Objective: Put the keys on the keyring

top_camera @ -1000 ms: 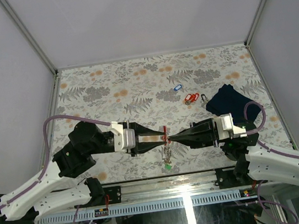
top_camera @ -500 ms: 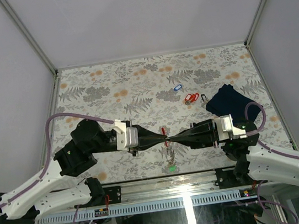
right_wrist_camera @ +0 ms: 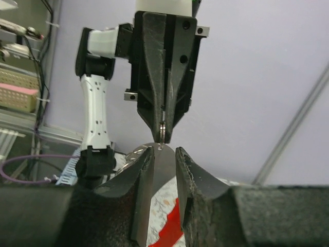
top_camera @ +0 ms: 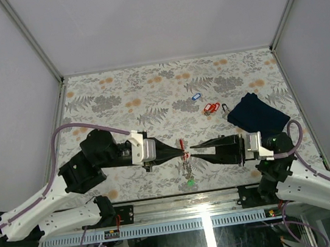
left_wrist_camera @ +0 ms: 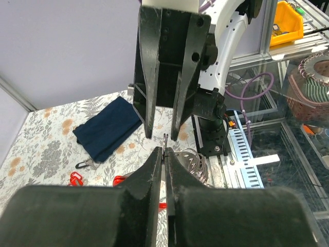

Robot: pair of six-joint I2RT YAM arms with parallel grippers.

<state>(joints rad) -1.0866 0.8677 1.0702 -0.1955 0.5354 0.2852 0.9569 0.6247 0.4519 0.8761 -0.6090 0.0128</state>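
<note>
Nearest the arm bases, the overhead view shows a green tag point(top_camera: 190, 182) just on the near side of the keyring. A small clump of silvery keys point(top_camera: 186, 166) sits between that tag and the ring. From above I cannot tell whether they dangle or rest on the flowered tabletop point(top_camera: 117, 87).

The keyring point(right_wrist_camera: 162, 131) is too thin to make out from overhead. The right wrist camera catches it edge-on as a slim metal loop pinched at the very tips of the left pincer point(top_camera: 180, 152), whose fingers are pressed together on it. The left wrist camera shows the same loop poking out past those closed tips.

The right pincer point(top_camera: 194, 150) meets the ring from the opposite side. Its fingers are parted with a clear gap and grip nothing. In the left wrist view its two tips stand on either side of the ring's free edge, and I cannot tell whether they touch it.

A red tag point(top_camera: 182, 142) shows just beyond the ring.

Farther back and to the right of the ring lies a folded navy cloth point(top_camera: 257, 113). Beyond that, still to the ring's right, are loose red-tagged keys point(top_camera: 211, 108) with a small dark clip point(top_camera: 225, 107) just beside them. Farthest from the ring is a blue-tagged key point(top_camera: 196, 97). All are tiny next to the pincers, and any writing on the tags is too small to read.
</note>
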